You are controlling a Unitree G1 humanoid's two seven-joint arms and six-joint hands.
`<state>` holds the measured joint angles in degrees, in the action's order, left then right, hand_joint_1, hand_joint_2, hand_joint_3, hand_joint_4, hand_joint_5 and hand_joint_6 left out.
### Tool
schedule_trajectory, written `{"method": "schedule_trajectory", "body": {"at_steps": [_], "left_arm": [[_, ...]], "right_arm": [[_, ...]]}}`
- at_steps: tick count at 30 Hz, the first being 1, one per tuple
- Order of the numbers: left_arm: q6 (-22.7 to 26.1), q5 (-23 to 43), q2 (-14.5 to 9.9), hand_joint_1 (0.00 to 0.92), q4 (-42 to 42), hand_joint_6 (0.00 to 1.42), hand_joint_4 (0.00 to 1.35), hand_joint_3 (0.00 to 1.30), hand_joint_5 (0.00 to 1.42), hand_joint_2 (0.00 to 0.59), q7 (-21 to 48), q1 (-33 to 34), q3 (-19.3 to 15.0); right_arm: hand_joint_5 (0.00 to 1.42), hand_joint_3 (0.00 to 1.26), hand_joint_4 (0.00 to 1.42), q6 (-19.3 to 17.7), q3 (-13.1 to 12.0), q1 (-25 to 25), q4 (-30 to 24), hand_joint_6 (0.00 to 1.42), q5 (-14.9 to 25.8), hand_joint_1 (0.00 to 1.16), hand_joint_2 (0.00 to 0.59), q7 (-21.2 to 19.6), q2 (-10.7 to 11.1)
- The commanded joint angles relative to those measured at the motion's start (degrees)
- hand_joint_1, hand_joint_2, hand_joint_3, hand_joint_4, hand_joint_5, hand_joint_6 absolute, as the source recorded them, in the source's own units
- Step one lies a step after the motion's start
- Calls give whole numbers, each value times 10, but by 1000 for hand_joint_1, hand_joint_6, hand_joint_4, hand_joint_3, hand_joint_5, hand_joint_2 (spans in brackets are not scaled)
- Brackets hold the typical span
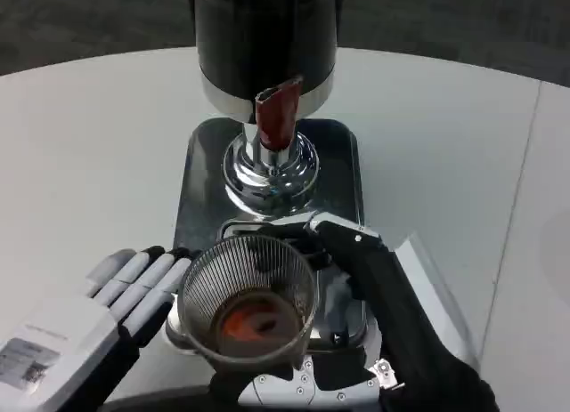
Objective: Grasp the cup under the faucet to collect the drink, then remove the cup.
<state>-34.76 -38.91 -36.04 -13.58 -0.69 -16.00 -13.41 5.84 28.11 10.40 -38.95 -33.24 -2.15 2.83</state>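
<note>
right hand (356, 278) fingers (343, 238) wrapped round ribbed cup (249, 301), left hand (116, 296) fingers straight, together, beside cup

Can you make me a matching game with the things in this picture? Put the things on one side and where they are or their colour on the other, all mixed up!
Things:
1. cup
2. tap handle
3. left hand
4. table

Clues:
A. white and bare
B. reddish brown, up on the drink machine
C. see-through, with orange drink at the bottom
D. fingers stretched out beside the cup

Pairs: 1-C, 2-B, 3-D, 4-A
</note>
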Motion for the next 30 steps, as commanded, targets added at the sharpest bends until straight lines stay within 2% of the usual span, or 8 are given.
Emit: {"method": "schedule_trajectory", "body": {"at_steps": [1,6,13,30], "left_arm": [[16,15,5,0,-53,0,0,0,0,118,16,-25,-9],[25,36,-1,0,-96,0,0,0,0,122,41,-43,-22],[26,24,-1,0,-98,0,0,0,0,128,50,-47,-22],[37,17,5,0,-97,0,0,0,0,125,44,-30,-16]], "right_arm": [[927,683,896,-13,21,23,-36,1280,16,1135,140,5,-12],[927,685,896,-5,12,24,-52,1280,31,1135,140,26,-7],[940,696,896,3,-5,25,-68,1280,52,1134,141,50,1],[944,704,907,12,-8,35,-90,1280,53,1134,141,51,-2]]}}
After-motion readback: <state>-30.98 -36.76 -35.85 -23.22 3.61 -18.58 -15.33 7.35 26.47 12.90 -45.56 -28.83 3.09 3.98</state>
